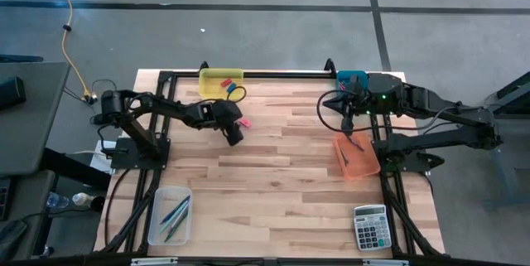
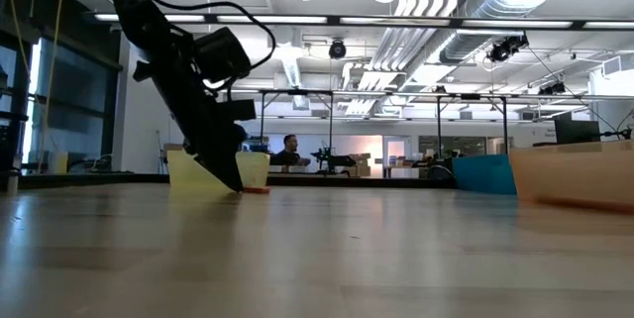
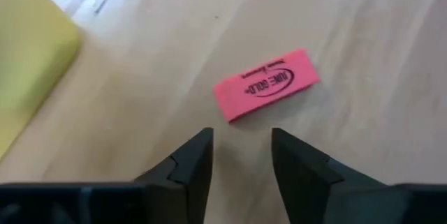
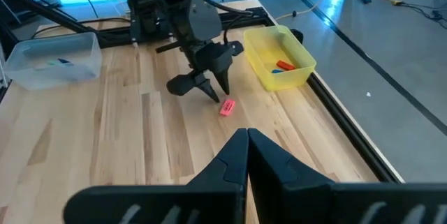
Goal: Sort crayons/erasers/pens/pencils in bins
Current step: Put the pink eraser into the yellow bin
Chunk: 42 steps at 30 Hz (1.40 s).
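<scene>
On the pale wooden bench (image 1: 273, 175), a pink eraser (image 3: 266, 84) with dark oval lettering lies just ahead of the left pincer (image 3: 241, 155), its fingers apart, beside the yellow bin (image 1: 221, 81); right pincer (image 4: 246, 155) closed, empty.

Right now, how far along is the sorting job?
Mostly done: sticks lie in the clear bin and orange bin, erasers in the yellow bin. In hand: the left gripper is open just short of a pink eraser on the table. That eraser is left.

Black jointed arms (image 1: 178, 110), looping black cables (image 1: 330, 110)
</scene>
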Each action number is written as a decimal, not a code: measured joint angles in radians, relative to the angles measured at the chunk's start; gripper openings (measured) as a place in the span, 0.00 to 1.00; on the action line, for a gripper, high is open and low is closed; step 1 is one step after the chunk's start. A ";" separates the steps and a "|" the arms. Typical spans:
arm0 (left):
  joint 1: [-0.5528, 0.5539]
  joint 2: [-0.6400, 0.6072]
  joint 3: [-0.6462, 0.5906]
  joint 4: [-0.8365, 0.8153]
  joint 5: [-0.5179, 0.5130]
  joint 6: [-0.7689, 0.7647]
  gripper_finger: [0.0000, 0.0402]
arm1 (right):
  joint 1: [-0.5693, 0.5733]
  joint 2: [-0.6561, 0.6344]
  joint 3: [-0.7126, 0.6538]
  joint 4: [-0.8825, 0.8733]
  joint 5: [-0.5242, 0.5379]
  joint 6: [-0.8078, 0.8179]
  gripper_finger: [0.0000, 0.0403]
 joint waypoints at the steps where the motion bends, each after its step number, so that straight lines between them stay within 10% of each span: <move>1: 0.001 0.000 -0.001 0.003 -0.005 0.000 0.32 | 0.000 0.000 0.000 0.000 0.000 0.000 0.00; 11: 0.015 -0.008 0.007 0.050 0.035 0.073 0.06 | 0.000 0.000 0.000 0.000 0.000 0.000 0.00; 25: 0.075 0.078 0.160 -0.099 0.136 0.181 0.30 | 0.000 0.000 0.000 0.000 0.000 0.007 0.00; 42: 0.002 0.035 0.157 -0.231 0.450 0.052 0.11 | 0.000 0.000 0.000 0.000 0.001 0.006 0.00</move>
